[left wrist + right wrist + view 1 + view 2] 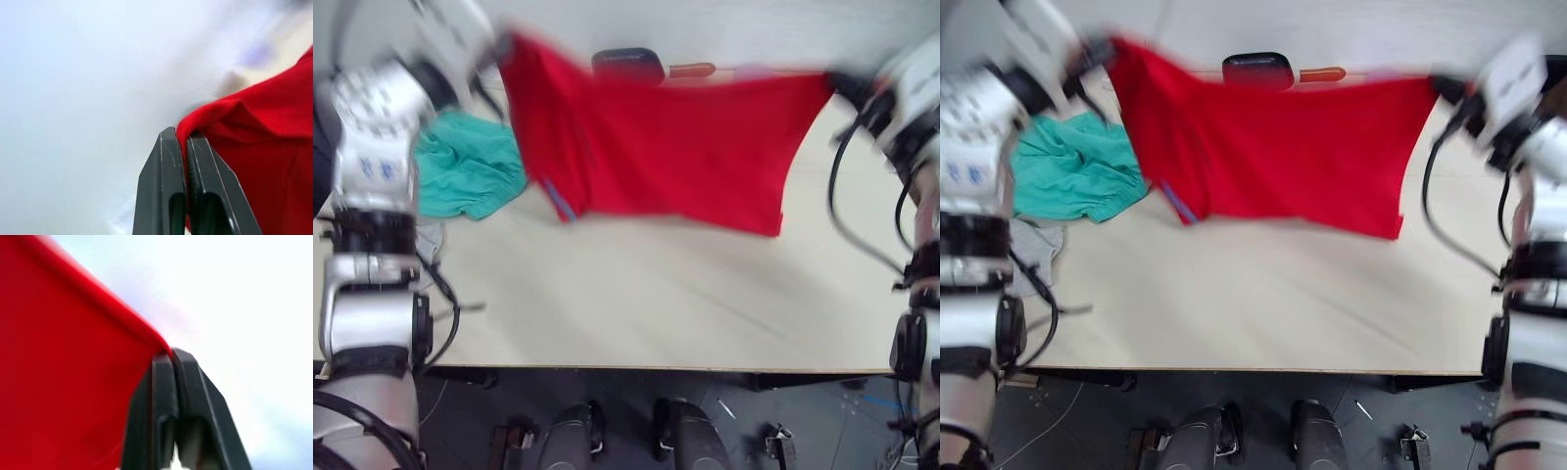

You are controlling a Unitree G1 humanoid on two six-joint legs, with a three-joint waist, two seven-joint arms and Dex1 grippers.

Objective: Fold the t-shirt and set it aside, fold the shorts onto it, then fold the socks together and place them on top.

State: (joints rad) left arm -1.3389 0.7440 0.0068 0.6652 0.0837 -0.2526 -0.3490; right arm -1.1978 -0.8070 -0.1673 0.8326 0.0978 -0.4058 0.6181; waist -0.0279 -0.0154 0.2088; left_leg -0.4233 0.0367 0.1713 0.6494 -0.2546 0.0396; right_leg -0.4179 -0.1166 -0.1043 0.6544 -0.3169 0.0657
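Note:
The red t-shirt (pixel 675 147) hangs stretched in the air over the far half of the table, held up by its top corners. My left gripper (pixel 184 138) is shut on its left corner, seen in the head view at the top left (pixel 504 47). At the top right my right gripper (pixel 168 358) is shut on the other corner (pixel 830 83). The teal shorts (pixel 465 164) lie crumpled on the table at the left, beside the shirt's hanging edge. A light-grey sock (pixel 1035 245) lies at the table's left edge, partly behind my left arm.
The light wooden table (pixel 656 304) is bare on its near half, with its front edge low in the head views. A dark pan with an orange handle lies at the far edge behind the shirt.

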